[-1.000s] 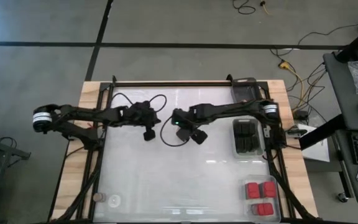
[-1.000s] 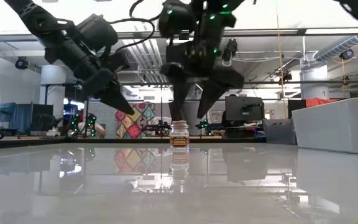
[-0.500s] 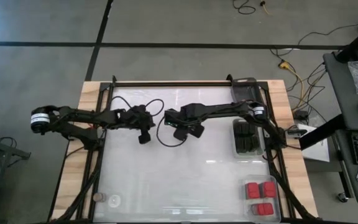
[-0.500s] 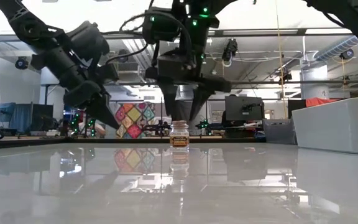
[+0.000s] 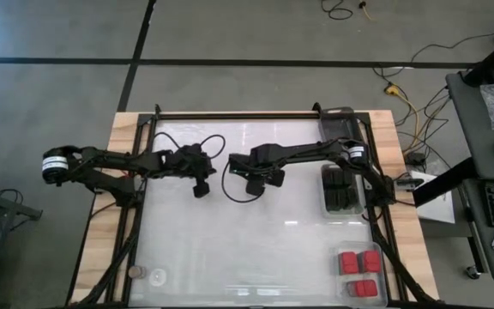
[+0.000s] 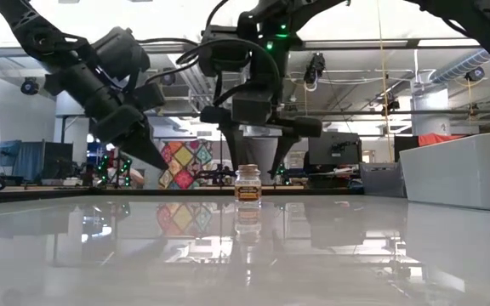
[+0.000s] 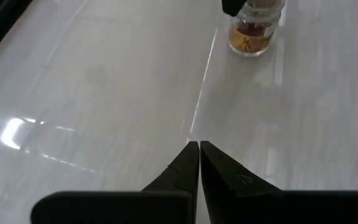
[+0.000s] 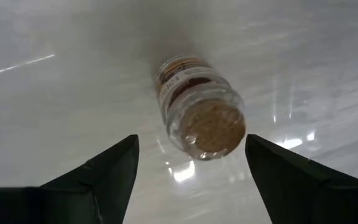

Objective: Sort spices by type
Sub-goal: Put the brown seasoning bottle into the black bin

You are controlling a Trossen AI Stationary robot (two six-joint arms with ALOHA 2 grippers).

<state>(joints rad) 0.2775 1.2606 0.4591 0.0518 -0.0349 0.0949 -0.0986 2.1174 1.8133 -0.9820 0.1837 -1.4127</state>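
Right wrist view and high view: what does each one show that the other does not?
Only the right wrist view shows the jar, standing between the open jaws of the right gripper. Only the high view shows the left gripper, the red blocks, the dark blocks and two jars at the corner. Both show the glossy table.

Glossy white tabletop [image 6: 356, 246], clear glass jar [image 8: 197, 112], cork-topped

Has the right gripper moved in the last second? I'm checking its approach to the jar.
Yes. In the low view the right gripper has come down toward the standing jar, jaws open on either side of it.
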